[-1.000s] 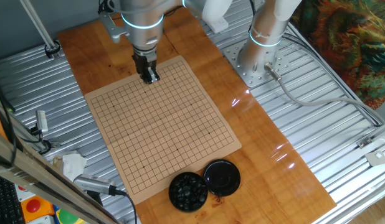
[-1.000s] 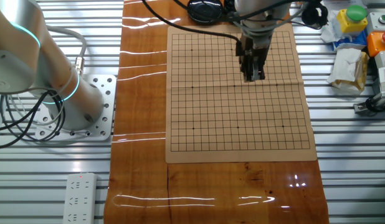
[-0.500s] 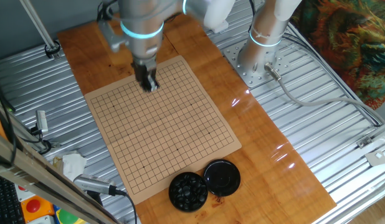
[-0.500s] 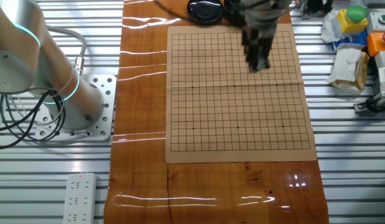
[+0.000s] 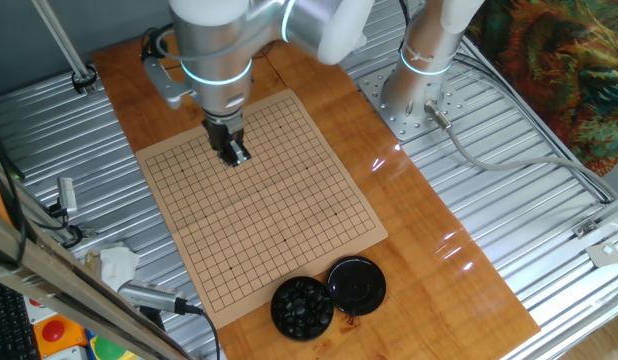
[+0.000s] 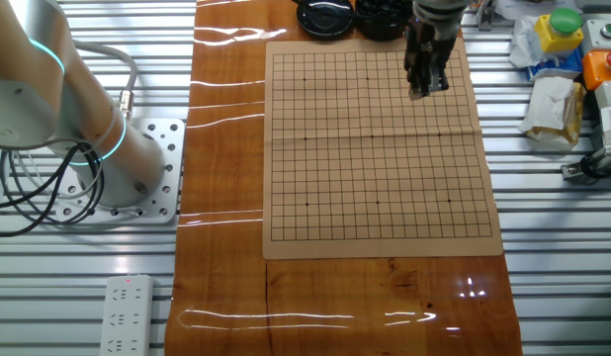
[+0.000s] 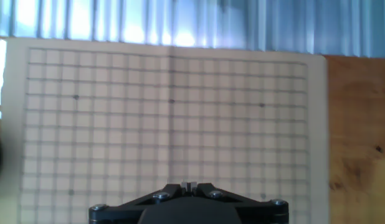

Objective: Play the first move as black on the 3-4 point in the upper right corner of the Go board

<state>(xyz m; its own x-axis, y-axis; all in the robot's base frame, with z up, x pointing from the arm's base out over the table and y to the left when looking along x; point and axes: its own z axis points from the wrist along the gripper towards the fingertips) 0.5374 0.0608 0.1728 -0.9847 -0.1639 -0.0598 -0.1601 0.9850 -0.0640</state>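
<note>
No black stone on the Go board [image 5: 259, 200] grid; loose stones sit in the bowl [image 5: 302, 307] at the surface's near edge, lid [image 5: 356, 283] beside.

Pincer [image 5: 235, 152] has slid across the board over the last second. Jaws look nearly together; whether they carry a stone, cannot tell.

Board bare, open room all round.

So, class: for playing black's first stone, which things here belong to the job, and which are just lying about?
Job: board, bowl of black stones, gripper.
Lying about: lid, power strip, crumpled paper, yellow button box.
</note>
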